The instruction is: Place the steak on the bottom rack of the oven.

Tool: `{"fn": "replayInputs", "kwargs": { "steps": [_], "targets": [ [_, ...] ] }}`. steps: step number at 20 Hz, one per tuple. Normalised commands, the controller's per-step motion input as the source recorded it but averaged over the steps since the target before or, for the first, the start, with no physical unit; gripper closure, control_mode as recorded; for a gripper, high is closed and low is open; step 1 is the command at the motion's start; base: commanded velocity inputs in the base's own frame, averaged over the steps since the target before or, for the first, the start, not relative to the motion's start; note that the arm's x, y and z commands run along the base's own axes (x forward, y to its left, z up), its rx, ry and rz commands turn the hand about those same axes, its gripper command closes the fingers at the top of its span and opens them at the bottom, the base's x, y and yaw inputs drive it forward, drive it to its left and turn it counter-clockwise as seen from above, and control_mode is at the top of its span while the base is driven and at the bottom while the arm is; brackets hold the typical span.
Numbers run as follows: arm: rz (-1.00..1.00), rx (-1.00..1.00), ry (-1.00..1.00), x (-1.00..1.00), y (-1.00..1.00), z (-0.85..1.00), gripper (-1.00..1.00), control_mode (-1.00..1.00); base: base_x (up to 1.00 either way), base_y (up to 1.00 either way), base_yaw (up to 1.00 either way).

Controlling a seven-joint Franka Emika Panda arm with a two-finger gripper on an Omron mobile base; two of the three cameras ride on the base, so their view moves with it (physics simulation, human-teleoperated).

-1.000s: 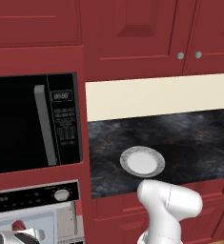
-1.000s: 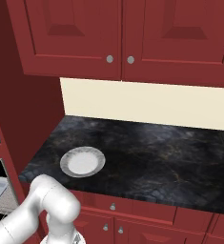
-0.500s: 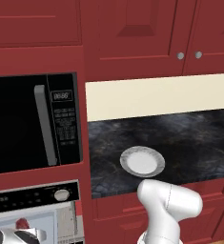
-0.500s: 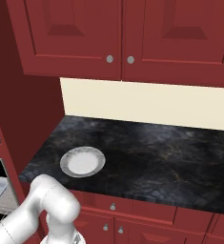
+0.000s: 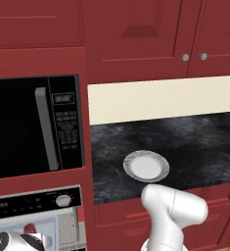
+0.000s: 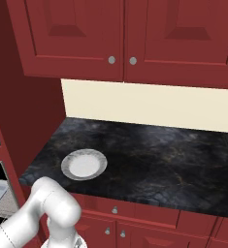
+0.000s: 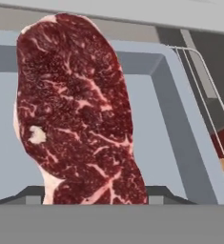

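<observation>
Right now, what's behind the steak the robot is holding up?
Behind the steak is a pale grey-blue tray with a raised rim, with thin wire rack bars to the right. The steak covers the tray's middle, so what lies there can't be seen.

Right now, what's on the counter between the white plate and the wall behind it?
Nothing. From the plate back to the cream wall, the right base view shows bare dark counter.
</observation>
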Motion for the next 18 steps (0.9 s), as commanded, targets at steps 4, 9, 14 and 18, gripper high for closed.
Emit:
{"fn": "replayInputs", "kwargs": {
  "steps": [4,9,14,18],
  "targets": [
    [-0.01,0.0,0.0,0.04,0.0,-0.22,1.0,-1.0,0.0,0.0,0.0],
    [0.0,0.0,0.0,0.04,0.0,-0.07,-1.0,-1.0,0.0,0.0,0.0],
    [0.0,0.0,0.0,0.0,0.0,0.0,-1.0,-1.0,0.0,0.0,0.0],
    [0.0,0.0,0.0,0.0,0.07,0.0,-1.0,-1.0,0.0,0.0,0.0]
  ]
}}
